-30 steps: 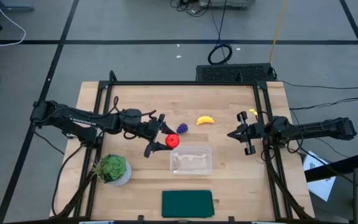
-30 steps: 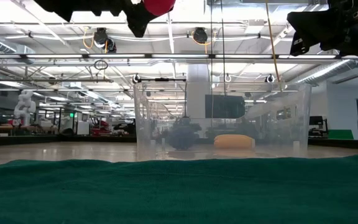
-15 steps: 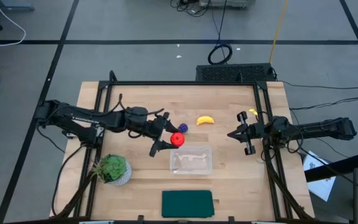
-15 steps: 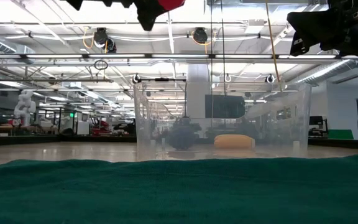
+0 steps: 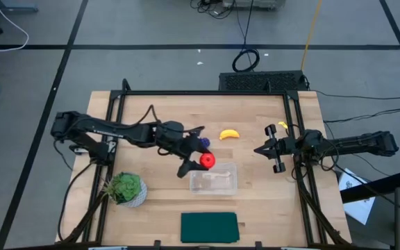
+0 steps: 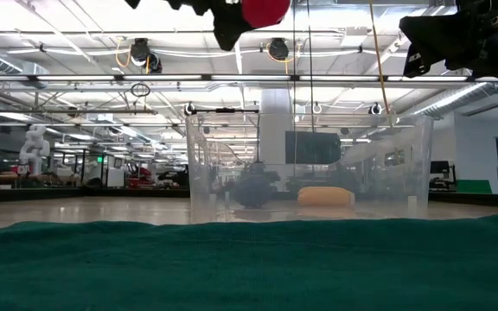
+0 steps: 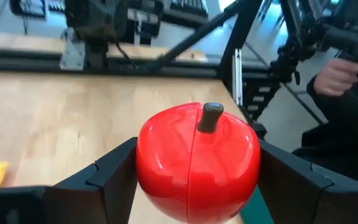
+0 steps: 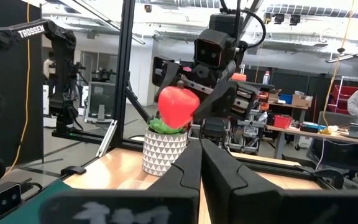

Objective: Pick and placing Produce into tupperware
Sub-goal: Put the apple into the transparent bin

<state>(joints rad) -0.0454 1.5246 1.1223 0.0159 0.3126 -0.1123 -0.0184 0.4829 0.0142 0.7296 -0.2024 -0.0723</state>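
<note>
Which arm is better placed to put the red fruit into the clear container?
Left. The left gripper is part open around the red fruit, held in the air at the edge of the clear container. The right gripper waits shut and empty near the table's right edge, well away.

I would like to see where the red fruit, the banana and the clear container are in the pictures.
red fruit [image 7: 194, 162], left wrist view, on its glossy front.
banana [image 5: 229, 134], high view, on the middle of its curve.
clear container [image 5: 232, 179], high view, on its right rim.
</note>
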